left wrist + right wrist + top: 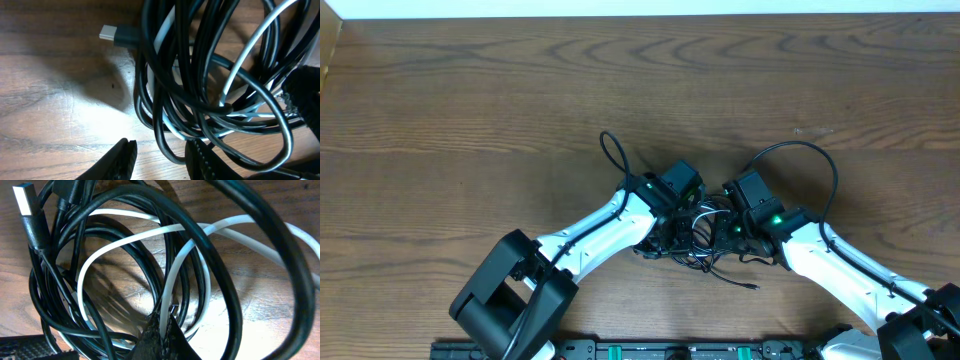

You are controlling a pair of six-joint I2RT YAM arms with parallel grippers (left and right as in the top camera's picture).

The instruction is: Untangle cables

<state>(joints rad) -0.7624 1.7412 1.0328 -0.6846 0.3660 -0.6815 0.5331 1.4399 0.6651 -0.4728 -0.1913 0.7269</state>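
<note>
The cables [706, 250] lie as one tangle at the table's middle, between both arms. My left gripper [674, 222] is low at the tangle's left side. In the left wrist view its jaws [161, 146] stand apart, with a loop of black cable [169, 150] between them, close to the right finger [206, 159]. My right gripper [732, 228] is at the tangle's right side. In the right wrist view it [162, 321] is shut on the white cable [125, 241], which runs up out of the jaws through several black loops [212, 260]. One black cable ends in a USB plug [22, 197].
A USB plug [107, 33] lies on the bare wood left of the tangle. One thin cable end [752, 287] trails toward the front edge. The arms' own thick black cords [613, 150] [820, 160] arc behind the wrists. The wooden table [470, 110] stretches wide to the left and back.
</note>
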